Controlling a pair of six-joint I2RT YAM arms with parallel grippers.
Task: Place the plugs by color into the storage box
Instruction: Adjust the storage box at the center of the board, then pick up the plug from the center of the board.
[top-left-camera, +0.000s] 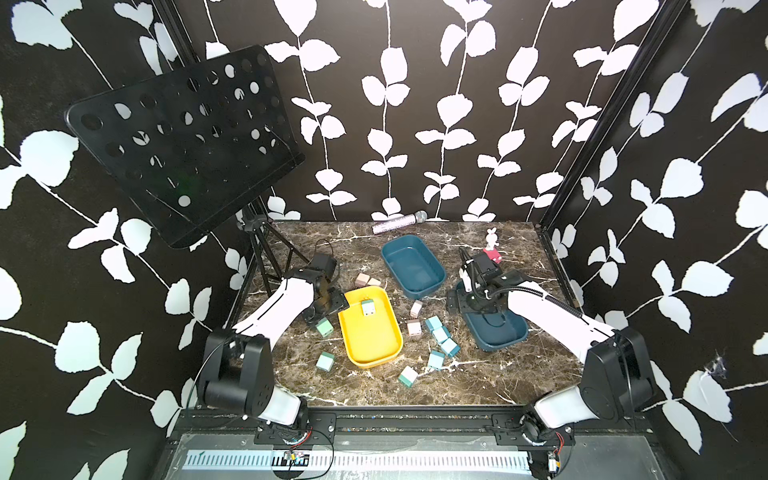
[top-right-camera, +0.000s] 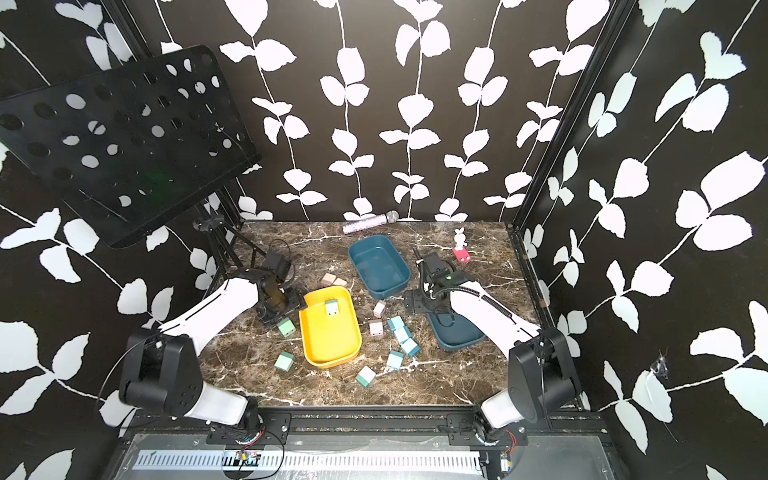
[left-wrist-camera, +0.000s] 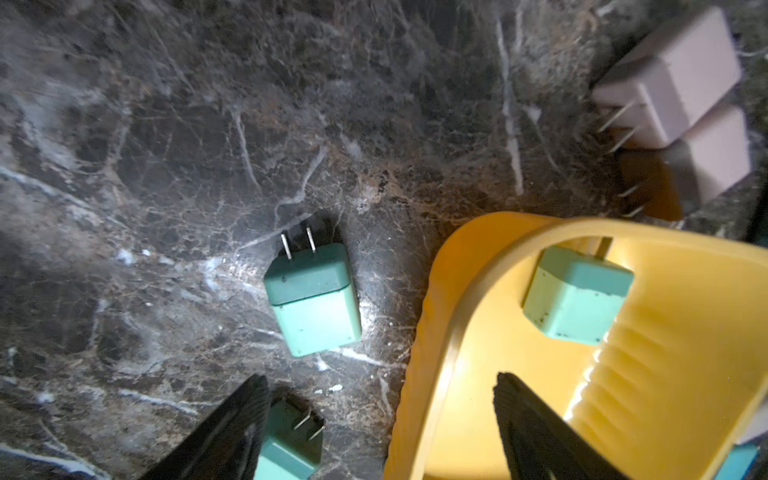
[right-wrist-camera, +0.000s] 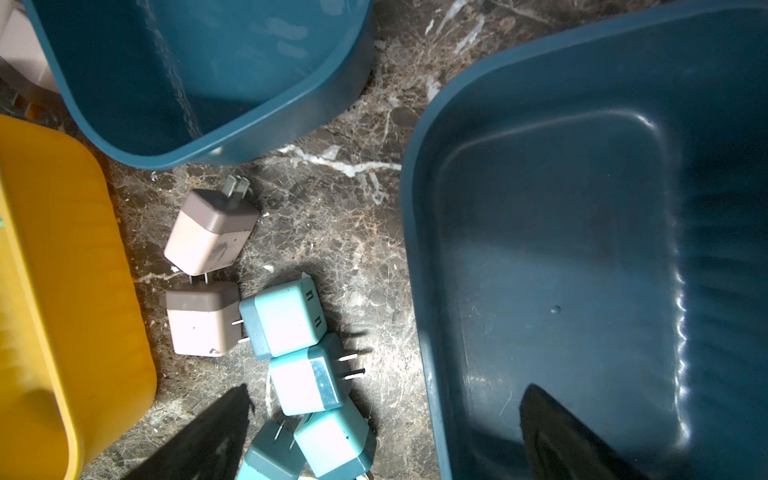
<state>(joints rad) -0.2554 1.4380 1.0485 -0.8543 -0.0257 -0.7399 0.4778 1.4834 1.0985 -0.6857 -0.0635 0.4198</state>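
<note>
Hovering left gripper (left-wrist-camera: 380, 378) wide, empty, astride yellow tray (left-wrist-camera: 436, 332) rim, green plug (left-wrist-camera: 577, 299) inside; right gripper (right-wrist-camera: 388, 388) wide, empty, astride dark blue bin (right-wrist-camera: 413, 249) rim.

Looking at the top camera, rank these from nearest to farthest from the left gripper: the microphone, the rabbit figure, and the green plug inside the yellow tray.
1. The green plug, inside the yellow tray, right beside the left gripper.
2. The microphone, lying at the far back, near the middle.
3. The rabbit figure, in the far back corner on the right arm's side.
</note>
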